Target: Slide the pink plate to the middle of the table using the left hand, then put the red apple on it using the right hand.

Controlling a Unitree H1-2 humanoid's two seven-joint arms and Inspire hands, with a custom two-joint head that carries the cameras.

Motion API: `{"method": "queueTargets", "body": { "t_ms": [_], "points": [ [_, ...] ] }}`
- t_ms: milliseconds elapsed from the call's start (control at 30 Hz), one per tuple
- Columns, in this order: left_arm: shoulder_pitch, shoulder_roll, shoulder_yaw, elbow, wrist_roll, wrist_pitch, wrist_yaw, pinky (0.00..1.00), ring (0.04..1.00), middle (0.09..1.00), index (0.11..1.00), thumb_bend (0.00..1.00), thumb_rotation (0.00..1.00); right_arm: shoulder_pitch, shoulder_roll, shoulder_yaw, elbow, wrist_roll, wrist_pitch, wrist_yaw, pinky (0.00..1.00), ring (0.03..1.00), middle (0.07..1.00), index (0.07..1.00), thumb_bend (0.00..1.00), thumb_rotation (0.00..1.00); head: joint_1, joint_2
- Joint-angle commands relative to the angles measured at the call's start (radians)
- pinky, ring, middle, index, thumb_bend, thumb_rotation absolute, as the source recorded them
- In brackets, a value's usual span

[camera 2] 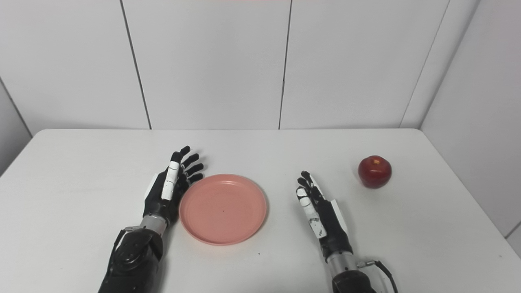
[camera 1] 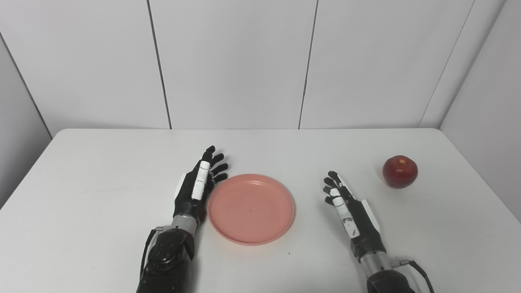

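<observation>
The left hand [camera 1: 195, 189] stands edge-on with fingers spread, holding nothing, its palm against the near-left rim of the pink plate [camera 1: 251, 208]; the plate lies just to its right, about mid-table, and looks light, stiff and easy to slide by that rim; the right hand [camera 1: 348, 207] lies open and empty; the red apple [camera 1: 400, 171] sits beyond it to its right, well apart; smooth, round and firm, it may roll, so grasp it around its widest part.

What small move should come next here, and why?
Probably the right hand should reach toward the red apple. The pink plate already lies near mid-table beside the open left hand, and the apple sits untouched at the right.
</observation>
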Motion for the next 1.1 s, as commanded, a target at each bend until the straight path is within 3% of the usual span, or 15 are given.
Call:
{"method": "queueTargets", "body": {
  "t_ms": [0,133,300,533,700,1067],
  "points": [
    [0.002,0.012,0.006,0.04,0.004,0.015,0.006,0.8,0.826,0.884,0.911,0.9,0.89,-0.019,-0.015,0.011,-0.048,-0.057,-0.055,-0.011,0.79,0.876,0.91,0.941,0.75,0.99,-0.009,-0.003],
    [0.0,0.024,0.006,0.046,0.004,0.012,-0.007,0.8,0.827,0.881,0.902,0.89,0.9,-0.031,-0.019,0.013,-0.132,-0.207,-0.019,-0.065,0.76,0.829,0.87,0.894,0.7,0.94,-0.039,-0.011],
    [0.001,0.032,0.019,0.047,-0.019,0.02,-0.022,0.81,0.843,0.886,0.898,0.88,0.88,-0.054,-0.026,-0.001,-0.226,-0.325,0.035,-0.073,0.69,0.799,0.838,0.833,0.69,0.76,-0.069,-0.022],
    [-0.012,0.037,0.033,0.082,-0.03,0.011,-0.032,0.82,0.847,0.887,0.906,0.89,0.88,-0.115,-0.094,0.022,-0.257,-0.516,0.053,-0.043,0.68,0.798,0.86,0.873,0.72,0.75,-0.104,-0.043],
    [-0.017,0.03,0.042,0.101,-0.049,0.008,-0.046,0.85,0.862,0.893,0.909,0.88,0.88,-0.167,-0.168,0.027,-0.241,-0.611,0.023,-0.031,0.65,0.792,0.86,0.875,0.74,0.75,-0.111,-0.056],
    [-0.014,0.028,0.034,0.117,-0.048,-0.015,-0.052,0.85,0.866,0.9,0.91,0.86,0.89,-0.27,-0.301,0.028,-0.156,-0.702,0.001,-0.041,0.7,0.807,0.833,0.829,0.75,0.72,-0.112,-0.07]
  ]
}}
